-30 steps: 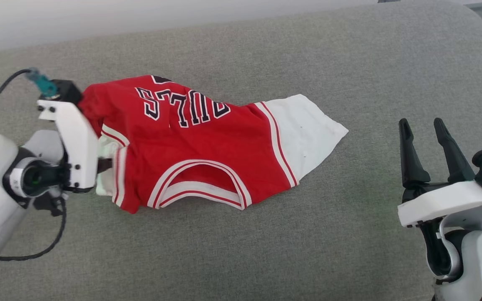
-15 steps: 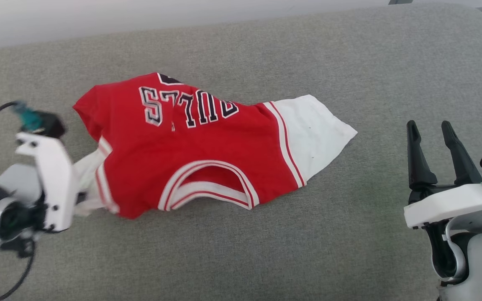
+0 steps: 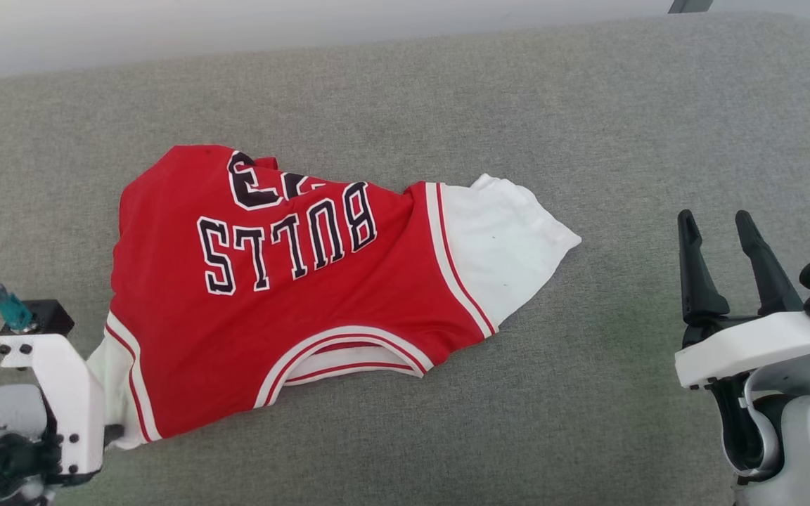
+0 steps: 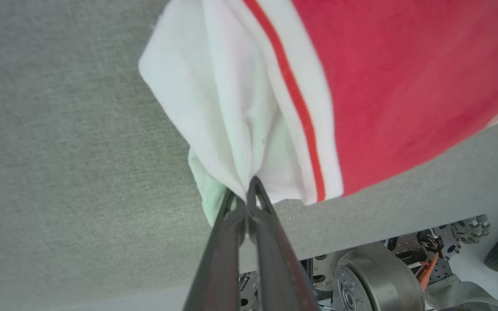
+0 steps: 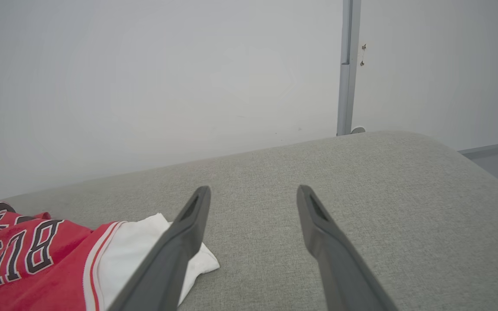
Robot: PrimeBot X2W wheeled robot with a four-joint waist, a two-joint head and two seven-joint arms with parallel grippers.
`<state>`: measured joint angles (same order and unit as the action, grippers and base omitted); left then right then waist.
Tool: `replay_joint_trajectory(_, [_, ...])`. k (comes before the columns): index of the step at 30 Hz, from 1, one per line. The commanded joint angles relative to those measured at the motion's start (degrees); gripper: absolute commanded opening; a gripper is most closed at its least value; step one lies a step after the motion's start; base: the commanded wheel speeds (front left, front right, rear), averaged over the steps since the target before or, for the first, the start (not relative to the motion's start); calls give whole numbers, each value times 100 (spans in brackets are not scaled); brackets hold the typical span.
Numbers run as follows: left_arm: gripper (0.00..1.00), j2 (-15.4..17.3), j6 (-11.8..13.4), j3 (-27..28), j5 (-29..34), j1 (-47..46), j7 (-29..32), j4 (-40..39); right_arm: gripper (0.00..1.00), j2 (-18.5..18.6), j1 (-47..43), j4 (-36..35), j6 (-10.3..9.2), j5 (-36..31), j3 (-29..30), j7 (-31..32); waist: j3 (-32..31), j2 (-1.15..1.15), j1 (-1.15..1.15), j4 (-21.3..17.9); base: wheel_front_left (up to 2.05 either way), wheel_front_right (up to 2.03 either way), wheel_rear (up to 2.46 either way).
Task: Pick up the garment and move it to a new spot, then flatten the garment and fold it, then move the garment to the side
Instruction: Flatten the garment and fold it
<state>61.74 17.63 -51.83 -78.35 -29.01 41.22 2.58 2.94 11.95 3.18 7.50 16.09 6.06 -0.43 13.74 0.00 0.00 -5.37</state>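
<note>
The garment (image 3: 292,281), a red jersey with white sleeves and dark block lettering, lies spread on the grey cushion (image 3: 588,112). At the lower left of the head view its left white sleeve (image 4: 227,108) is pinched by my left gripper (image 4: 244,194), which is shut on that cloth. The gripper's fingers are mostly hidden behind its white mount (image 3: 60,400) in the head view. My right gripper (image 3: 718,221) stands open at the right, apart from the garment's other white sleeve (image 3: 503,246), with nothing between its fingers (image 5: 188,229).
The grey cushion ends at a pale wall (image 5: 145,86) behind, with a metal post (image 5: 347,65) at the back right. The cushion's near edge (image 4: 361,224) runs close to my left gripper, with my own base (image 4: 374,280) below it.
My left gripper has pulled the sleeve back toward me and to the left. The garment followed, spreading flatter, and its lettering now lies lower and further left.
</note>
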Motion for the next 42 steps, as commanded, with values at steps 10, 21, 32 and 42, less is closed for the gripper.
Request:
replay_joint_trajectory(10, [100,-128,-217,378,102,102,-1041,80,100,-3,-82,100,-1,19,-117,152,-155,0,0,56,0,0,0])
replay_joint_trajectory(21, [100,-228,-364,791,845,516,-3345,-407,100,16,29,322,-1,-140,-303,652,-169,0,0,288,0,0,0])
replay_joint_trajectory(32, [100,-754,-7,1068,1716,1196,-5507,-478,100,403,401,950,-2,-109,-516,1623,-205,0,0,730,0,0,0])
replay_joint_trajectory(42, [100,-1745,4,2098,2647,1862,-5646,-580,100,878,1002,1701,-2,-9,-737,2693,-234,0,0,1188,0,0,0])
